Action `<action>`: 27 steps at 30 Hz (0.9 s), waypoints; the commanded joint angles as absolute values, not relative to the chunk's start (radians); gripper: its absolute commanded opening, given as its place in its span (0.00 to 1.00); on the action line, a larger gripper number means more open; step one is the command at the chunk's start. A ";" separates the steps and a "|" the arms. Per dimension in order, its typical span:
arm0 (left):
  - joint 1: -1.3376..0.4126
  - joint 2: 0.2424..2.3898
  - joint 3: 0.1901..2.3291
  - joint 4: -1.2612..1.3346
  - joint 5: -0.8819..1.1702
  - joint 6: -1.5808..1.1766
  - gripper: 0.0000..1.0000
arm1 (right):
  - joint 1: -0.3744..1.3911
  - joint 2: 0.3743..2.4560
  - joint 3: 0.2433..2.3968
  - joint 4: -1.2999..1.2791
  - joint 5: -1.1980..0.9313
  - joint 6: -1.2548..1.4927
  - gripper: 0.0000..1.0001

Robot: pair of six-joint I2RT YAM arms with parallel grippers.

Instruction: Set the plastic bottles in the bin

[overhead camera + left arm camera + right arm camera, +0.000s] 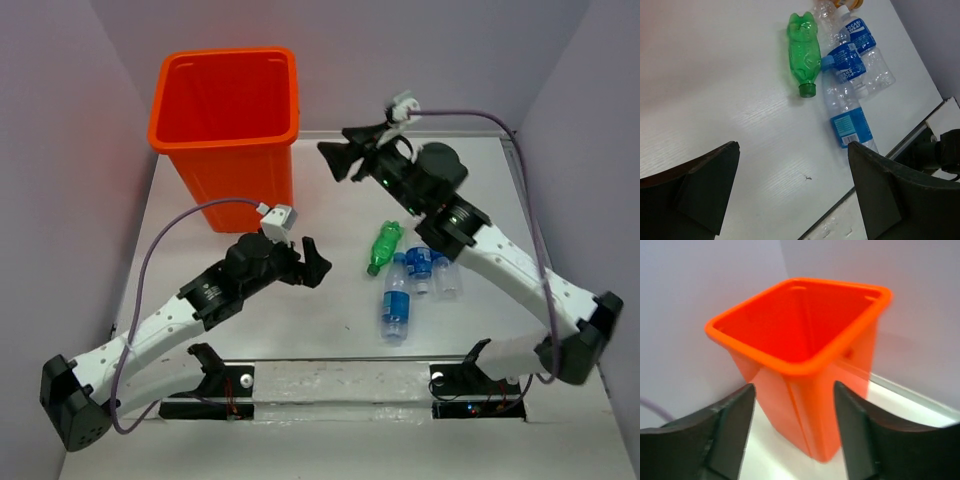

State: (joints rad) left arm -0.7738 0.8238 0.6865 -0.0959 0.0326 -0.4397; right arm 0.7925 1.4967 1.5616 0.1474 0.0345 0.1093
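Note:
The orange bin (225, 110) stands at the far left; the right wrist view looks into it (805, 325) and shows nothing inside. A green bottle (383, 246) and three clear blue-labelled bottles (397, 303) lie together at centre right. The left wrist view shows the green bottle (805, 52), the blue-labelled ones (847, 117) and an orange bit (855, 3) at the top edge. My left gripper (318, 262) is open and empty, left of the bottles and above bare table (793, 147). My right gripper (335, 158) is open and empty, raised beside the bin's right side (794, 385).
Grey walls close in the table on the left, back and right. The table's near edge with a metal rail (920, 132) runs just past the bottles. Each arm trails a purple cable (185, 215).

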 commanded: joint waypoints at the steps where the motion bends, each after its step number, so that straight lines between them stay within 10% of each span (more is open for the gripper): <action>1: -0.874 0.945 0.753 -0.006 -0.178 -0.491 0.99 | 0.779 1.214 1.194 0.201 0.297 0.234 0.61; 7: -0.937 1.204 0.830 0.129 -0.212 -0.471 0.99 | 0.769 0.889 0.758 0.008 0.465 0.446 0.52; 13: -0.942 1.483 1.024 0.164 -0.172 -0.374 0.99 | 0.769 0.629 0.591 -0.340 0.549 0.592 0.79; 27: -0.894 1.971 1.476 0.051 -0.078 -0.285 0.98 | 0.769 0.503 0.477 -0.572 0.359 0.810 0.87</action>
State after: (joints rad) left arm -0.9188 1.9404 1.4010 0.0700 -0.1249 -0.3168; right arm 0.7673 0.4938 0.4984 -0.5446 0.4248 0.7498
